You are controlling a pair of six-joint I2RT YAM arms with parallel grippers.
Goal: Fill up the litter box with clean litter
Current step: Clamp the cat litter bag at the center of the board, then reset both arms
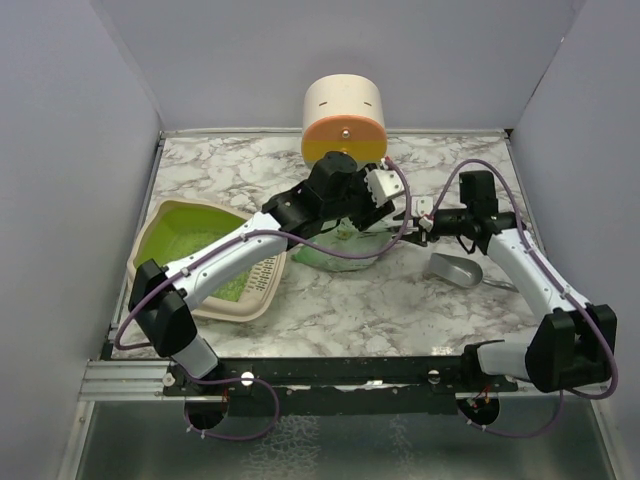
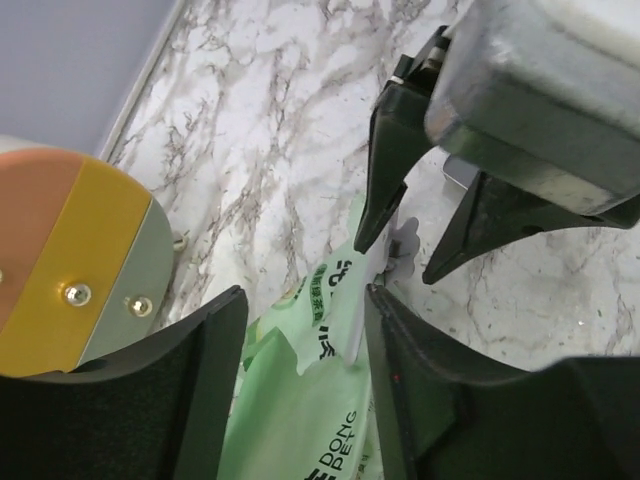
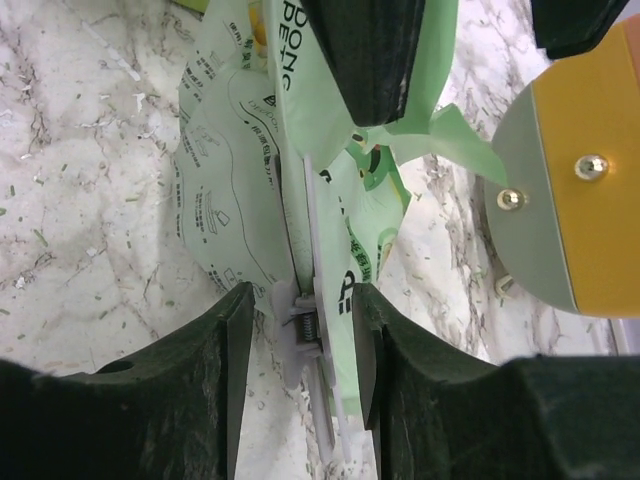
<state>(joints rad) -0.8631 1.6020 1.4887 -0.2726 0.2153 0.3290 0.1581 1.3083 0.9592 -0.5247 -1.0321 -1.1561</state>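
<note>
- The litter box [image 1: 252, 300] lies near-left, at 9 o'clock from the bag [image 1: 340, 252].
- Left pincer [image 2: 305, 300]: part-open around the bag top; whether it grips, I cannot tell.
- Right pincer [image 3: 302, 290]: from 3 o'clock, part-open astride the clip [image 3: 305, 335], along the seam.

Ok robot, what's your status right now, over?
Left fingers part-open around bag top. Right fingers around its white clip, grip unclear. Left arm crosses over box.
</note>
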